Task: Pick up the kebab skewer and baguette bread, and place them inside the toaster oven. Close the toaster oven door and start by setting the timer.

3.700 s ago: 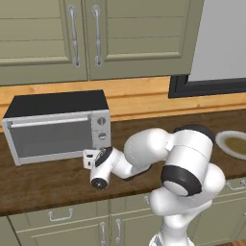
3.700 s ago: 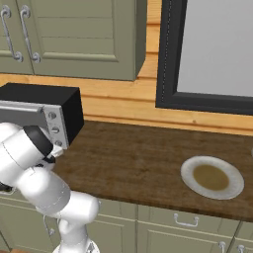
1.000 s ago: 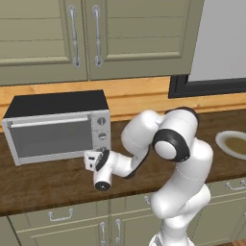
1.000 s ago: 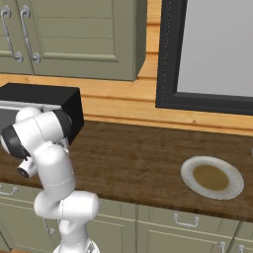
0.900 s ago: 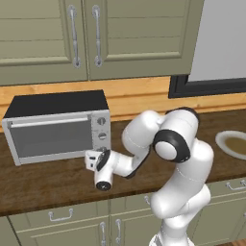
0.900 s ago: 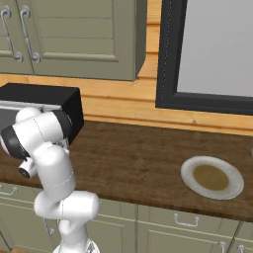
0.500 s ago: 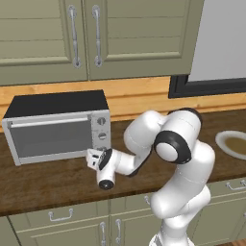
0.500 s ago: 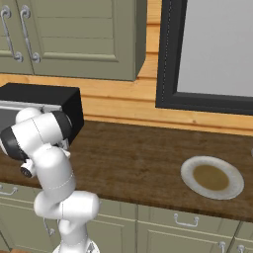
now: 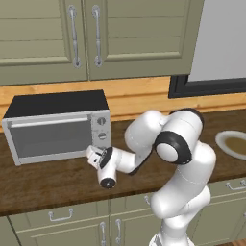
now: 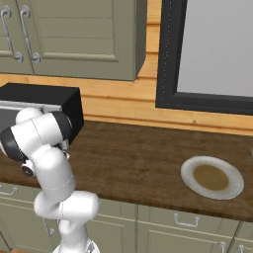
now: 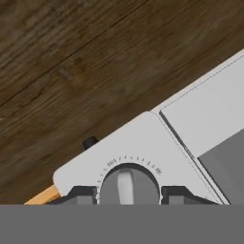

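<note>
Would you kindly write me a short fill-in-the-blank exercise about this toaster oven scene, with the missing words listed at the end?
1. The toaster oven door is ____.
2. The pincer has its fingertips on either side of a round ____ on the silver front panel.
3. On the wooden counter, off to the arm's right, sits a round ____ with a brown centre.
4. The toaster oven has a top coloured ____.

Missing words: closed; knob; plate; black

The arm folded low and leftward; its gripper (image 9: pixel 94 154) (fingers (image 11: pixel 78 194) spread apart) pointed away from the base.
</note>
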